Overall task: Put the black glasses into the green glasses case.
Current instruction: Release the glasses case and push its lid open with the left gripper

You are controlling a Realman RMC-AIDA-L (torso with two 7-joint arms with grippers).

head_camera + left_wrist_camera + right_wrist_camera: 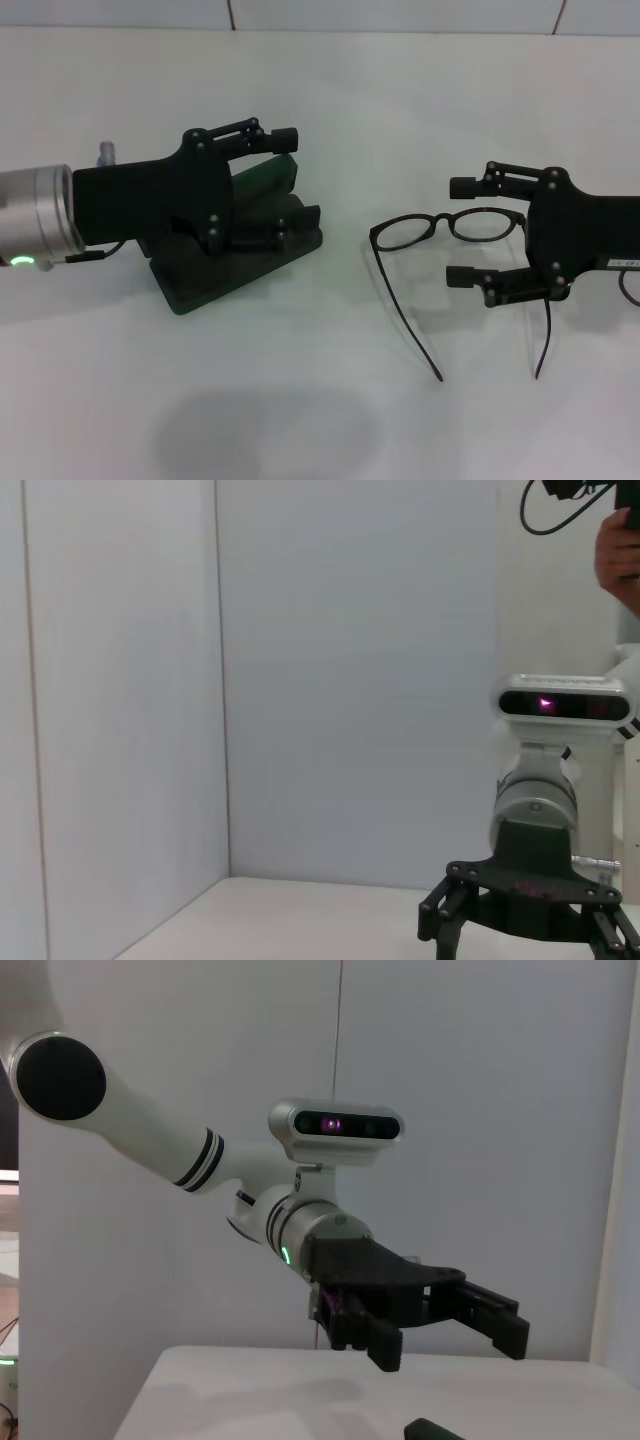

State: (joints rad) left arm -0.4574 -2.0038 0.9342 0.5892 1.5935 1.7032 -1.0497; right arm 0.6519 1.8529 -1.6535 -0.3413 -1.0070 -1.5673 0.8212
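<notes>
The table (330, 420) is big, white and flat, with a pale wall behind it. The green glasses case (240, 262) is the landmark here. It sits on the table with its lid up, and most of it hides under the left pincer (290, 185). That pincer hangs right over the case, and its two fingers are spread wide, with nothing between them.

The right pincer (462, 232) is well to the right of the case. Its fingers are wide apart too, one on each side of the glasses' right lens, and it holds nothing yet.

The black glasses (450, 228) lie flat on the table, to the right of the case and apart from it. Their thin arms are unfolded and point toward the robot.

A few things could go wrong. The frame is thin, so the right pincer may slip off it or push it along the table. The long arms stick out, so they may catch on the case's edge. The left pincer sits over the case, so it may block the way or bump the lid shut.
</notes>
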